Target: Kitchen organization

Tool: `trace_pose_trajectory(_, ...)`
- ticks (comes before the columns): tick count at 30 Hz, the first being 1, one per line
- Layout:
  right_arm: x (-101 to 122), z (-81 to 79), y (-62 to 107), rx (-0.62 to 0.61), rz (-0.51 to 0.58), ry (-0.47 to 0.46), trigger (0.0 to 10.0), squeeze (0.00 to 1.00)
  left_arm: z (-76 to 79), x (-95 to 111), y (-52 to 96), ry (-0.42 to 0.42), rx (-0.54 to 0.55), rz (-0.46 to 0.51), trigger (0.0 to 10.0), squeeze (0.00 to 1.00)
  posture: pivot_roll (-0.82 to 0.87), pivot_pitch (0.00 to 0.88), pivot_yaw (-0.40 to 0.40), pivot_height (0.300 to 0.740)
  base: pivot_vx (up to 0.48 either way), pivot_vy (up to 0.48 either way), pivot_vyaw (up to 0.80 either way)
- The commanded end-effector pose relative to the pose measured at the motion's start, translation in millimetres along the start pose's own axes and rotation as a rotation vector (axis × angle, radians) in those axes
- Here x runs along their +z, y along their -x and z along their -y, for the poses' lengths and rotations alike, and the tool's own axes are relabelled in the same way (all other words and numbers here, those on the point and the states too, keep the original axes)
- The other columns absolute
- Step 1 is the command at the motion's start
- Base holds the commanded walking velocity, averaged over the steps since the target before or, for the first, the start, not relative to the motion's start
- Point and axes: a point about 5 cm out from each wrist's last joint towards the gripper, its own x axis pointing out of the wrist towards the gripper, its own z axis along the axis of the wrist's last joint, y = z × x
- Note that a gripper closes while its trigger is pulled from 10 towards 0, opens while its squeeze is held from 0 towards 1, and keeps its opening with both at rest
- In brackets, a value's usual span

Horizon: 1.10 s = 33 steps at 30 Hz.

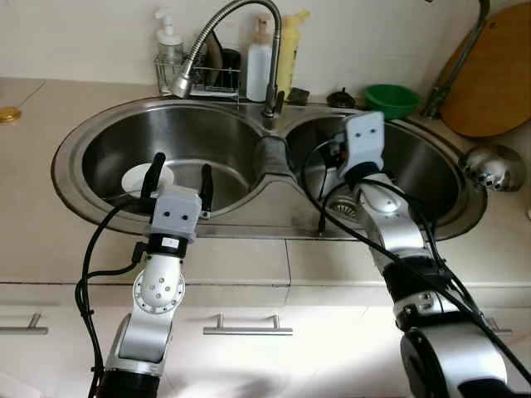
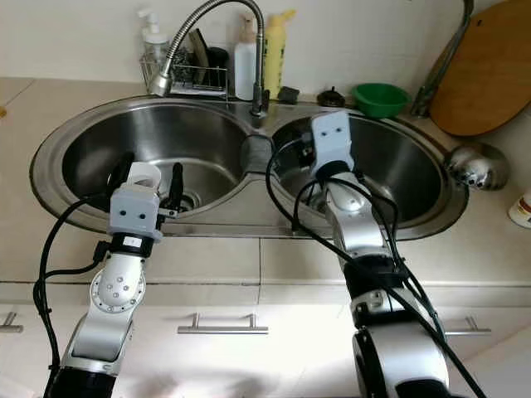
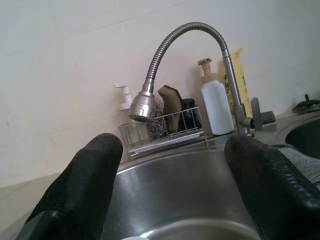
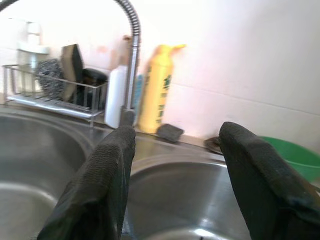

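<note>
A double-bowl steel sink [image 1: 249,224] is set in a beige counter. A white cup [image 1: 135,179] lies in the left bowl near its front wall. My left gripper [image 1: 182,166] is open above that bowl's front edge, and the cup is just behind its left finger [image 1: 154,170]. My right gripper [image 4: 175,165] is held over the right bowl [image 1: 431,178], open with nothing between its fingers. A curved spring faucet [image 1: 241,12] rises behind the divider, with its spray head [image 3: 142,107] over the left bowl.
Behind the sink stand a wire rack [image 1: 199,76] with scrubbers, a soap dispenser [image 1: 169,41], a white bottle [image 1: 259,62] and a yellow bottle [image 1: 292,50]. A green bowl [image 1: 392,99], a wooden board [image 1: 494,75] and a steel ladle [image 1: 491,166] are at the right. Drawer handles [image 1: 247,330] lie below.
</note>
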Motion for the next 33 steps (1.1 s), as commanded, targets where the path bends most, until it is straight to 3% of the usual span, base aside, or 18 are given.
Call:
trace_pose_trajectory(1, 3, 8.8, 2.9, -0.05, 0.006, 0.01, 10.0, 1.0, 1.2, -2, 0.5, 0.01, -0.006, -0.014, 10.0, 0.0, 0.13, 0.0, -0.088, 0.74, 0.0, 0.0, 0.0)
trace_pose_trajectory(2, 2, 10.2, 5.2, -0.064, 0.002, 0.016, 10.0, 1.0, 1.3, -1, 0.2, 0.01, -0.006, -0.011, 10.0, 0.0, 0.13, 0.0, -0.089, 0.74, 0.0, 0.0, 0.0)
trace_pose_trajectory(3, 0, 11.9, 8.4, -0.084, -0.014, 0.027, 10.0, 0.0, 1.7, 0, -0.2, 0.006, -0.009, -0.004, 10.0, 0.0, 0.13, 0.0, -0.089, 0.74, 0.0, 0.0, 0.0)
trace_pose_trajectory(10, -13, 17.2, 26.4, -0.153, -0.083, 0.026, 10.0, 0.0, 1.5, 0, -0.1, 0.014, -0.008, -0.002, 10.0, 0.0, 0.13, 0.0, -0.089, 0.74, 0.0, 0.0, 0.0)
trace_pose_trajectory(21, -13, 13.7, 34.9, -0.165, -0.099, 0.032, 10.0, 0.0, 1.9, 0, -2.0, 0.027, -0.012, -0.002, 10.0, 0.0, 0.12, 0.0, -0.083, 0.74, 0.0, 0.0, 0.0)
trace_pose_trajectory(33, -13, 12.6, 39.0, -0.162, -0.098, 0.04, 10.0, 0.0, 1.9, 0, -2.0, 0.03, -0.016, -0.002, 10.0, 0.0, 0.12, 0.0, -0.082, 0.74, -0.282, 0.0, 0.0)
